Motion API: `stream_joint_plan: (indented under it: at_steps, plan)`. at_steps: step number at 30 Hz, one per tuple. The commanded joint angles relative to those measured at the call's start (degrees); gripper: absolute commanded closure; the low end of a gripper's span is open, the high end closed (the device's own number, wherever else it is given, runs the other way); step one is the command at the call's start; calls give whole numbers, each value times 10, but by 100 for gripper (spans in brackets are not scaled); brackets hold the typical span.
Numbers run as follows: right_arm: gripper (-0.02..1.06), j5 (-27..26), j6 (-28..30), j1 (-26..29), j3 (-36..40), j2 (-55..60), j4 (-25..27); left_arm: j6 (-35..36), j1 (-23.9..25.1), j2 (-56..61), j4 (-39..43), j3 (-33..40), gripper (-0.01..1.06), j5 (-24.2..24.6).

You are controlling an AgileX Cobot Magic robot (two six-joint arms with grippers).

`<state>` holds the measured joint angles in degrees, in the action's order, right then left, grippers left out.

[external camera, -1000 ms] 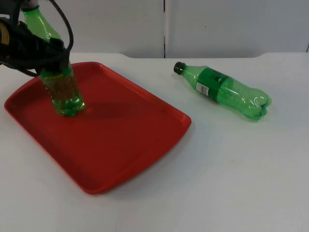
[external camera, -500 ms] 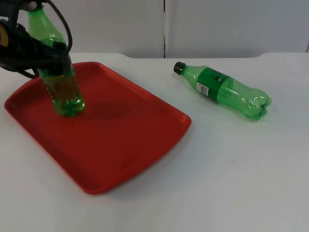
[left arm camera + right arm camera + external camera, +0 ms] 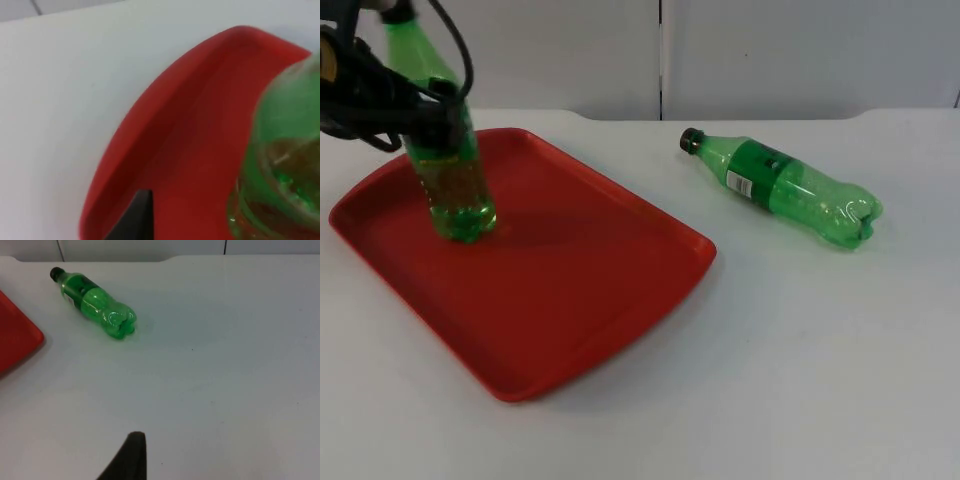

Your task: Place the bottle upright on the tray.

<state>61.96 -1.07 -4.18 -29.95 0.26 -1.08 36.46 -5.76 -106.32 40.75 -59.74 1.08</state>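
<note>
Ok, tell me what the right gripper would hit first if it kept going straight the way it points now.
Probably just the bare white table: its wrist view looks along it onto open tabletop. The lying green bottle sits off to one side, so likely missed, though depth is unclear.

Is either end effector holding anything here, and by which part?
Neither is: the left end effector is open around a green bottle's upper body, below the neck, with its base on the red tray. The right arm waits, holding nothing; a second bottle lies on the table.

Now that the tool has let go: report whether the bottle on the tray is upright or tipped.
Slightly tipped. The bottle has its base on the tray, its neck leaning toward the left tool, which is open around it.
</note>
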Motion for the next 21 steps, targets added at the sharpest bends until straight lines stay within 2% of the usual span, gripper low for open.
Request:
stream_joint_plan:
  at_steps: [1, 12, 21]
  plan:
    - [0, -2, 6, 4, 4, -3, 1, -2, -13, 8, -8, 2, 0, 5]
    - [0, -2, 6, 4, 4, -3, 1, -2, -33, 28, -17, 2, 0, 79]
    - [0, -2, 6, 4, 4, -3, 1, -24, -89, 92, -44, 2, 0, 167]
